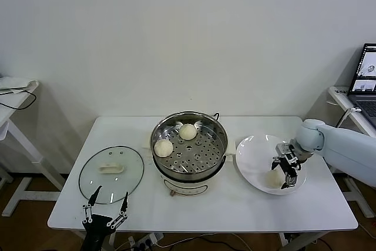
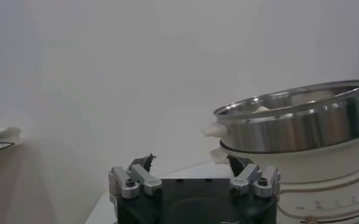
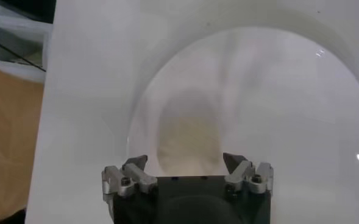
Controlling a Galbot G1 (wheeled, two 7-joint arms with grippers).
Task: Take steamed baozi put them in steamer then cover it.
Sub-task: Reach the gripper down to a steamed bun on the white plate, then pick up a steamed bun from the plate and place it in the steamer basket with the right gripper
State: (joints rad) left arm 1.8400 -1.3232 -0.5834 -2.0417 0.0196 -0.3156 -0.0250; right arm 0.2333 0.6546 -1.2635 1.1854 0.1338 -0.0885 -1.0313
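The steel steamer point(image 1: 189, 146) stands mid-table on its cream base and holds two baozi point(image 1: 187, 131) point(image 1: 163, 147) on the perforated tray. One more baozi point(image 1: 274, 177) lies in the white plate point(image 1: 252, 157) at the right. My right gripper point(image 1: 284, 173) is open and hangs right over that baozi, its fingers on either side; in the right wrist view the baozi point(image 3: 188, 145) lies between the fingers. The glass cover point(image 1: 111, 173) lies flat on the table at the left. My left gripper point(image 1: 107, 200) is open and empty at the front left edge, next to the cover.
The steamer's side point(image 2: 295, 125) fills one part of the left wrist view. A laptop point(image 1: 367, 80) sits on a side desk at the far right. Another side table point(image 1: 14, 95) stands at the far left.
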